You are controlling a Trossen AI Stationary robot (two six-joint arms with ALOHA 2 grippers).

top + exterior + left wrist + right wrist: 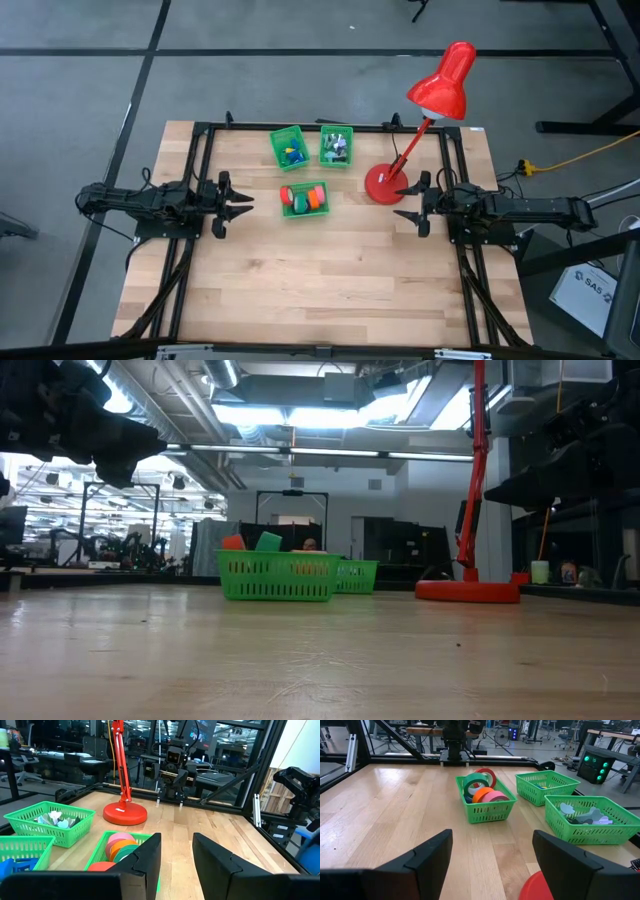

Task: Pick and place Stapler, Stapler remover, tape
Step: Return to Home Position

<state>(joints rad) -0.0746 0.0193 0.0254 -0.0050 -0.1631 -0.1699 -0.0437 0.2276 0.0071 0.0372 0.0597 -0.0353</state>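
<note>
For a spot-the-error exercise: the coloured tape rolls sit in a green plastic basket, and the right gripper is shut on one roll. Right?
No. The right gripper is open and holds nothing, as the right wrist view shows. The coloured tape rolls do sit in the green plastic basket.

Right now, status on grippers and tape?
Left gripper and right gripper empty, jaws open, at the table's sides. Tape rolls in a green basket between the arms. Red lamp's base close beside right gripper.

Far-left basket (273,148), far-right basket (322,147), near basket (304,184): that's three green ones! Four tape rolls (495,796) showing, one red lamp (440,88). Left gripper (240,203), right gripper (400,202): two.
</note>
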